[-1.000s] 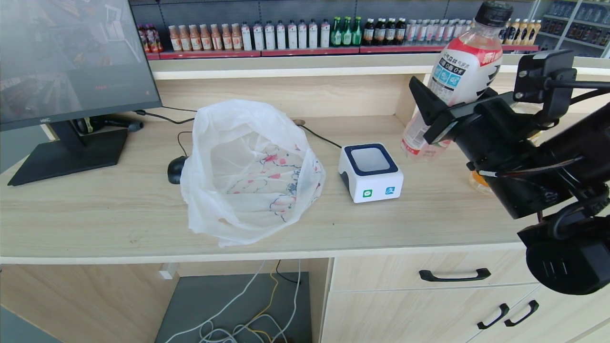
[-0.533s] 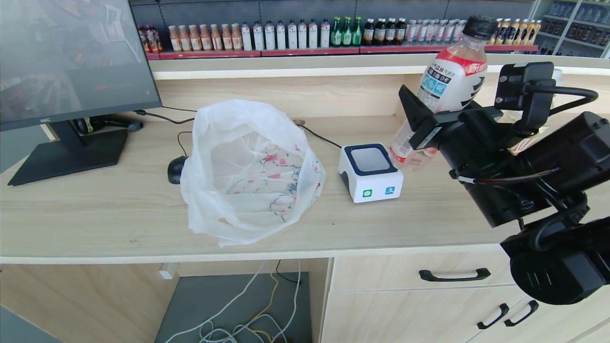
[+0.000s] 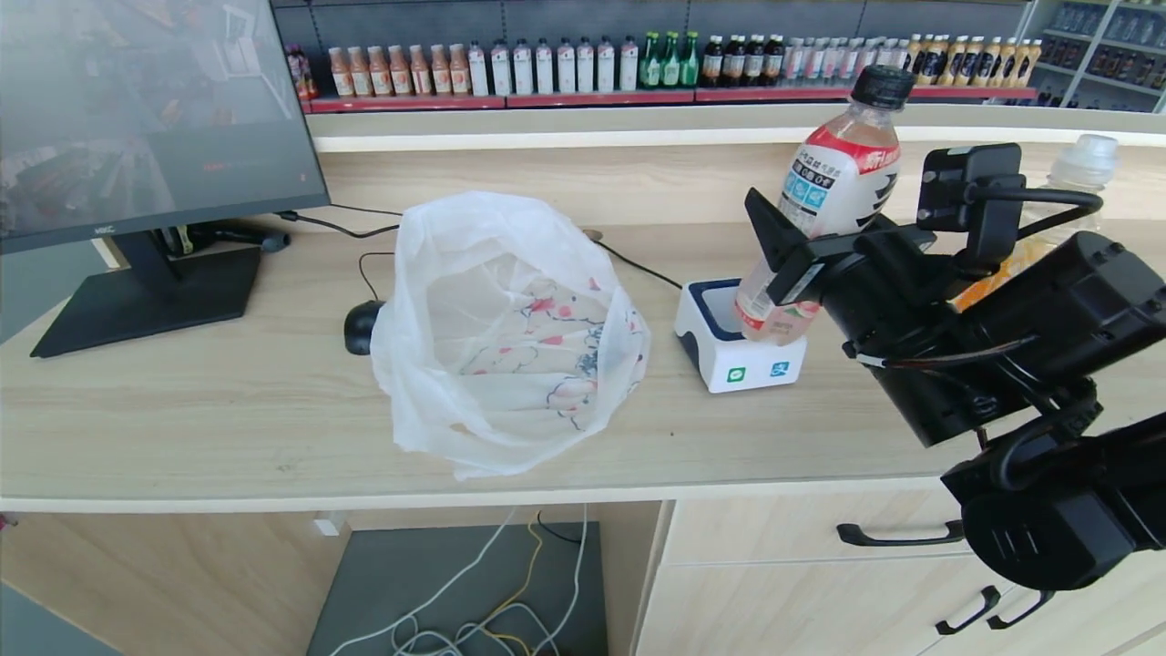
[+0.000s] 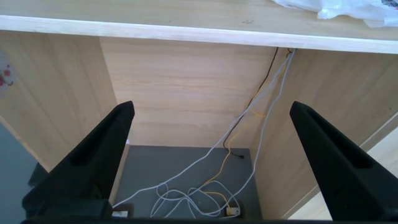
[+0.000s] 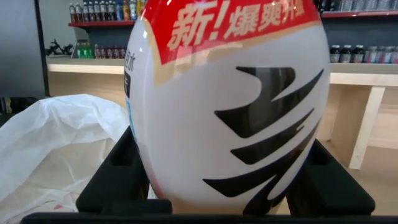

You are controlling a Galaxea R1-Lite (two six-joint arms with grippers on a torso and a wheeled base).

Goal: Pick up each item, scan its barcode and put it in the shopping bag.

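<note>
So, clamped the bottle (image 3: 833, 196) in the right hand (image 3: 824, 251), tilted, base right above the scanner (image 3: 729, 364), presumably to show its barcode. Had the shopping bag (image 3: 510, 328) open beside it on the bench (image 3: 228, 401). Held the left hand (image 4: 211, 112) wide, empty, below bench level.

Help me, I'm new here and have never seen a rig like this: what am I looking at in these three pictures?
This is a two-armed robot at a shop counter. The wide picture comes from a camera on its head. The other two come from cameras on its wrists. On the counter are an open white shopping bag, a small white scanner, a monitor and a mouse. The right arm's jaws are shut on a drink bottle, tilted with its base over the scanner. The right wrist picture shows that bottle up close. The left arm's jaws are open and empty, facing cables under the counter.
</note>
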